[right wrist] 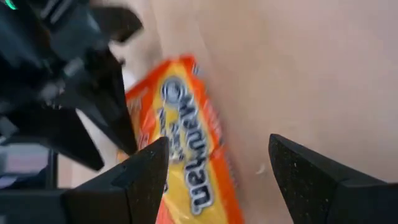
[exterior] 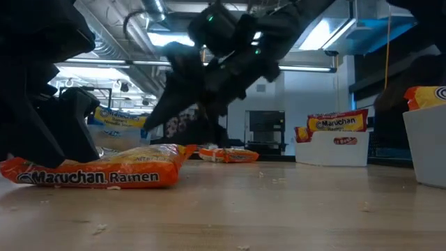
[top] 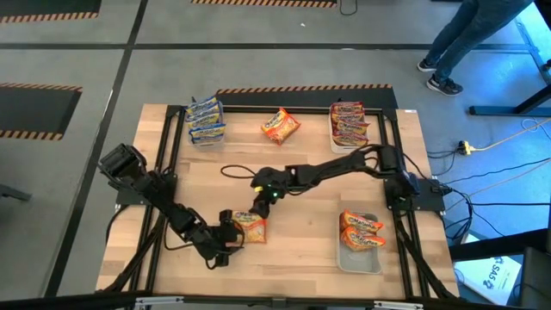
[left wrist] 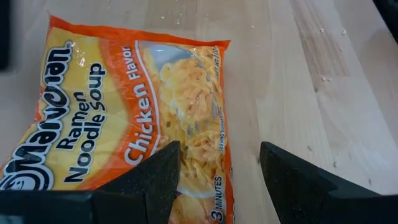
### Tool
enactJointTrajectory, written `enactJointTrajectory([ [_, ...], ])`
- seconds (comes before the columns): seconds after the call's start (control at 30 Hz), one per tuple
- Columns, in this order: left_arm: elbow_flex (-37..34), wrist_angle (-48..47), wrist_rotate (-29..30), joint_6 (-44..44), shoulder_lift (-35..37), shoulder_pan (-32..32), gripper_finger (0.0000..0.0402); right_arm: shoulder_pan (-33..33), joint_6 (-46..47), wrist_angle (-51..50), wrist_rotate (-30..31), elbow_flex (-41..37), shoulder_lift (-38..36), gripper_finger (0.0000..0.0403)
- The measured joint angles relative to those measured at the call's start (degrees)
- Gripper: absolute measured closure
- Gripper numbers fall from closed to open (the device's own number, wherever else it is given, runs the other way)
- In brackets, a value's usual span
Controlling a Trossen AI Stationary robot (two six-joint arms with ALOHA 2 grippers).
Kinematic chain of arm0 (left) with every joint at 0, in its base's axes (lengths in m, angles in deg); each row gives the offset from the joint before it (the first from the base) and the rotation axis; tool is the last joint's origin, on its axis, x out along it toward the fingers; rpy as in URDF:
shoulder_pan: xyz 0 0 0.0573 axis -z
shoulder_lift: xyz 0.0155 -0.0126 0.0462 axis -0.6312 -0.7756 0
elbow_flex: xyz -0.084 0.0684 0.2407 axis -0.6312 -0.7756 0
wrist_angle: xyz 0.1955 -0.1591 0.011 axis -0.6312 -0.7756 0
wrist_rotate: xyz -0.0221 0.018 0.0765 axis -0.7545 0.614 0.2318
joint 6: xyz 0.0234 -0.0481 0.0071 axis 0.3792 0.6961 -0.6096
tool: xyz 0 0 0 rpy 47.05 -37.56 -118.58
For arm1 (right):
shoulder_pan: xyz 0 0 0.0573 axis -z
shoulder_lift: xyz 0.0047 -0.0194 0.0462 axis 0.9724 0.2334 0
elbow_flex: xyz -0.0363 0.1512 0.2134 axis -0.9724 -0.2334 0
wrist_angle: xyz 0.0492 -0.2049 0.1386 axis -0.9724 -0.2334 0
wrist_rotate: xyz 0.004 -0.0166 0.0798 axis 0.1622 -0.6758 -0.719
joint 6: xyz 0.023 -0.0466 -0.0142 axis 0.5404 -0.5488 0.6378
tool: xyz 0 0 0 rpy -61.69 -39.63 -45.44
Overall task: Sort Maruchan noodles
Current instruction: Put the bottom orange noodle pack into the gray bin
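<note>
The orange Maruchan chicken ramen packet [top: 250,227] lies flat on the bench [top: 301,232], toward six o'clock. The left pincer [top: 231,234] sits at its nine o'clock side, fingers spread, grasping nothing. The right pincer [top: 261,196] hovers at its twelve o'clock, likewise released.

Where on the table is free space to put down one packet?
Bare wood lies between the blue tub, the loose far packet and the left arm, and between the near orange packet and the orange tub. Around that packet both pincers crowd.
</note>
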Motion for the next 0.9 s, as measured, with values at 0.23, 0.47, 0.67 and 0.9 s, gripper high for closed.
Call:
enactJointTrajectory([
  [0.23,-0.04,-0.03,0.12,0.0,0.0,0.09,0.0186,-0.16,3.02,-1.18,-10.13,2.92,4.97,0.0142],
  [0.47,-0.04,-0.12,0.37,-0.02,-0.02,0.09,0.0186,-0.1,7.67,4.44,-15.55,3.61,7.66,0.0142],
  [0.67,-0.09,-0.22,0.96,-0.02,-0.04,0.09,0.0186,-1.26,9.81,6.39,-16.97,3.59,8.5,0.0142],
  [0.9,-0.09,-0.24,0.94,0.0,-0.04,0.09,0.0186,-2.53,11.11,5.12,-16.46,3.52,8.57,0.0145],
])
